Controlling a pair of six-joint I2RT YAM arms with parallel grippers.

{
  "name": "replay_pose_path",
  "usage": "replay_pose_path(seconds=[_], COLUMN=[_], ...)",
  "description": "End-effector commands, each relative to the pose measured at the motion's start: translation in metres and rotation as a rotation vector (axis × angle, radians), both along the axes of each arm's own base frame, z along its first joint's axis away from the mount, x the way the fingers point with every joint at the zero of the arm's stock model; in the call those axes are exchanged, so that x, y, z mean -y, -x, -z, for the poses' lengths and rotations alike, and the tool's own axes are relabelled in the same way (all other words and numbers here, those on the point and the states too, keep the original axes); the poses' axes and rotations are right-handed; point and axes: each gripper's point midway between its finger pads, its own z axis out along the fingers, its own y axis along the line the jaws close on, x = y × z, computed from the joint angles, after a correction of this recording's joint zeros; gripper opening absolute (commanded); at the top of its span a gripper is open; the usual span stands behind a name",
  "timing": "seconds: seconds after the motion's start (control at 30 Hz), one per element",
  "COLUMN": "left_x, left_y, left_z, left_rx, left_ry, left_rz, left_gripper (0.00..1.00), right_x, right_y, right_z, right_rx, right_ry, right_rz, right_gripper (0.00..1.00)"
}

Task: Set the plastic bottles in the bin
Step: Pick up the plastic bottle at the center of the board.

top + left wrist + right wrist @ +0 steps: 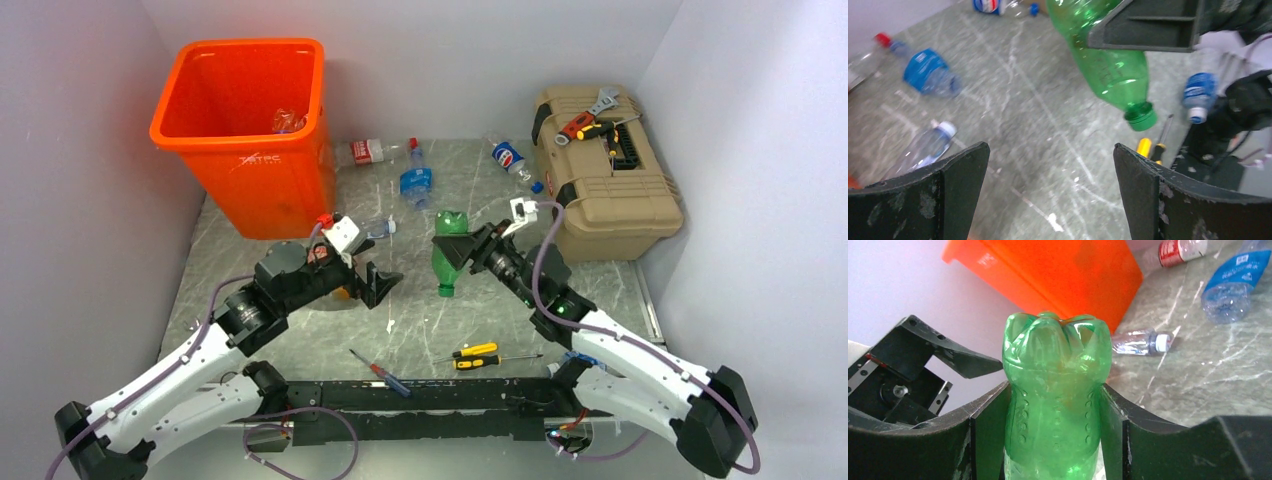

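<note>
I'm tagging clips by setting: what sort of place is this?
Probably a robotics lab test cell, not a home: plain white walls box in a grey marbled table with two robot arms bolted at its near edge, and staged props lie about: an orange bin, loose plastic bottles, a tan toolbox.

The top external camera looks down from high behind the near edge of the table [420,320], taking in all of it, with the green bottle [450,262] near mid-frame. The left wrist camera sits low, left of that bottle, facing it between its own fingers [948,190]. The right wrist camera is nearest, right against the bottle, with the orange bin [1058,275] beyond. All three views share the bottle.
</note>
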Motion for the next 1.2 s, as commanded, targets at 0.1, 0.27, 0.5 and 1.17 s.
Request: replay_pose_path(seconds=[0.1,0.27,0.5,1.17], left_x=[0.046,0.073,0.091,0.106], left_y=[0.042,0.06,0.061,0.044], left_z=[-0.039,-0.036,-0.028,-0.016], left_rx=[-0.037,-0.166,-0.288,-0.354], left_ry=[0.173,0.266,0.271,0.26], left_rz=[0.336,0.51,0.577,0.492], left_gripper=[0.99,1.0,0.99,0.3], right_x=[0.011,0.012,0.013,0.009], right_y=[0.02,0.029,0.028,0.028], right_z=[-0.045,-0.057,-0.062,-0.062], right_rx=[0.127,0.154,0.166,0.174], right_ry=[-0.267,-0.377,-0.416,-0.435], right_rz=[0.018,0.001,0.014,-0.002], right_gripper=[0.31,0.3,0.29,0.29])
